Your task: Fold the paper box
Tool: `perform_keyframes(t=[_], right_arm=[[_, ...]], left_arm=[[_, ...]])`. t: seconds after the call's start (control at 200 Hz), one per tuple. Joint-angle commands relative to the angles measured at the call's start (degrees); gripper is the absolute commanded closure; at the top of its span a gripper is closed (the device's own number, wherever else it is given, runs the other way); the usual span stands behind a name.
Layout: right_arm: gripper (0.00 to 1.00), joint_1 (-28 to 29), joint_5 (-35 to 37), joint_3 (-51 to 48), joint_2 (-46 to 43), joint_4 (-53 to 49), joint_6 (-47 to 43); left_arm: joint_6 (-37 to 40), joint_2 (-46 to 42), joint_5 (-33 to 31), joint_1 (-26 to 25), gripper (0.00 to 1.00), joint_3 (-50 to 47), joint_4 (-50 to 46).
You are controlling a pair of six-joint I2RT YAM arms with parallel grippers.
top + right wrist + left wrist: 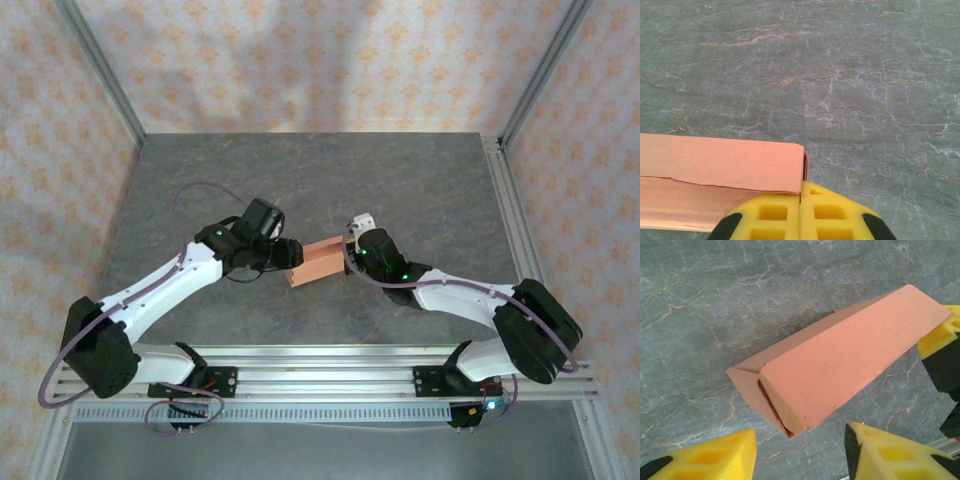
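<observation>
While the left claw [799, 439] gapes at the box's [318, 262] nine o'clock, the right claw [801, 202], pressed shut, may shove it askew.

Even light w/ faint shadows

Overhead from behind; wrist views close, sharing paper box [840, 370].

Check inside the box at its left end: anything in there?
Only a narrow dark slit shows beside the folded end flap of the box. The card walls cover the rest, so whether the inside holds anything cannot be seen.
</observation>
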Motion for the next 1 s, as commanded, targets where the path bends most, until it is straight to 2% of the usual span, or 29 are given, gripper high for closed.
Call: perform_keyframes(t=[0.0, 0.145, 0.355, 0.666, 0.871, 0.996], right_arm=[[1.00, 0.3, -0.4, -0.7, 1.1, -2.2, -1.0], [1.00, 0.4, -0.4, -0.7, 0.8, -2.5, -0.9], [1.00, 0.5, -1.1, -0.1, 0.6, -3.4, -0.8], [1.00, 0.5, -0.7, 0.3, 0.6, -4.0, -0.5], [1.00, 0.5, 0.0, 1.0, 0.4, -5.7, -0.3], [0.82, 0.5, -0.6, 0.9, -0.7, -5.7, -0.1]], left_arm=[[0.4, -2.6, -3.0, 0.2, 0.45, -1.5, 1.8], [-5.1, -1.1, -1.7, 2.4, 0.44, -1.4, 3.3], [-6.6, 2.4, 2.1, 3.7, 0.45, -0.3, 6.9], [-5.9, 6.3, 3.3, 3.7, 0.60, -1.7, 3.0], [-5.7, 7.4, 3.0, 3.7, 0.63, -3.5, 3.2], [-6.0, 7.9, 3.1, 3.7, 0.64, -4.4, 3.7]])
